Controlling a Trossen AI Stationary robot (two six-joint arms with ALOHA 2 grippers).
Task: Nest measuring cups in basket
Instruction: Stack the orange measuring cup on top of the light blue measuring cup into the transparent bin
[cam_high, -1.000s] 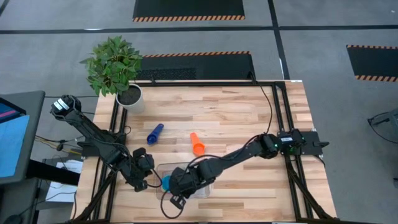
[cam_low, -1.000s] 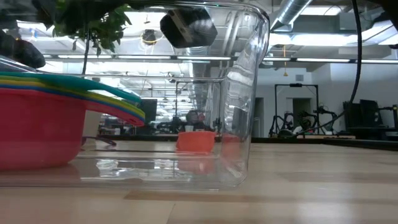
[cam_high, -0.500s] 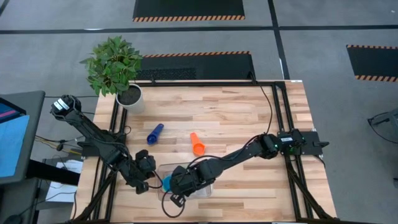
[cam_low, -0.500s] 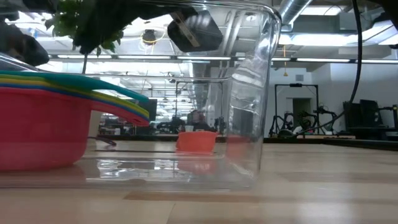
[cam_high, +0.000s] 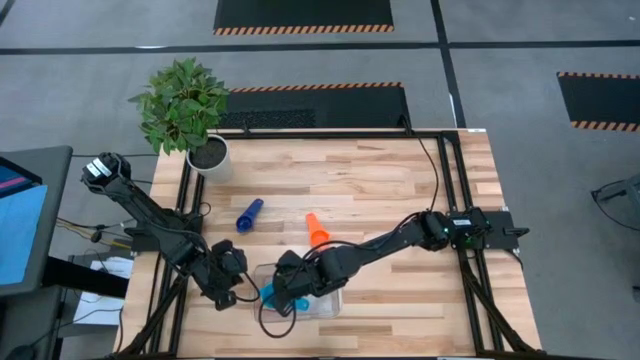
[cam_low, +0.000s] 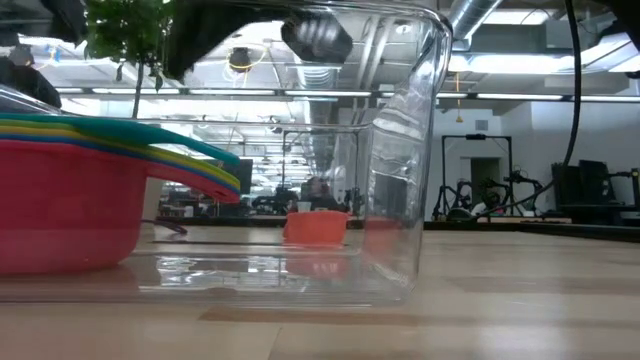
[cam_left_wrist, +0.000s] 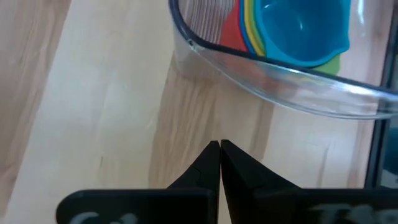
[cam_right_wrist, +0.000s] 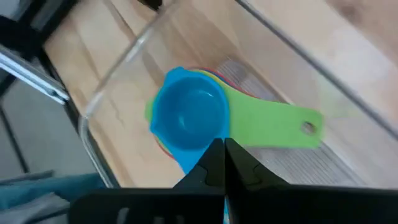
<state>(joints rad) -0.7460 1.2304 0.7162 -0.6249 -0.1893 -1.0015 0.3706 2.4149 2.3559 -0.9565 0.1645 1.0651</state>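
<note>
Over the basket (cam_high: 320, 301) your right gripper (cam_right_wrist: 224, 149) hovers pinched shut and empty above the nested stack (cam_right_wrist: 193, 118). Orange cup (cam_high: 316, 233) and dark blue cup (cam_high: 249, 214) sit outside; lift clear before fetching. Left gripper (cam_left_wrist: 219, 149) shut, beside the basket.

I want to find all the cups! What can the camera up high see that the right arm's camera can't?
Only the high view shows the orange cup and the dark blue cup lying on the wooden table outside the basket, plus the plant and the left gripper beside the basket.

Only the right wrist view shows the stack clearly: a light blue cup on top and a green cup under it, with the right gripper shut above them.

Both show the clear basket with nested cups inside.
</note>
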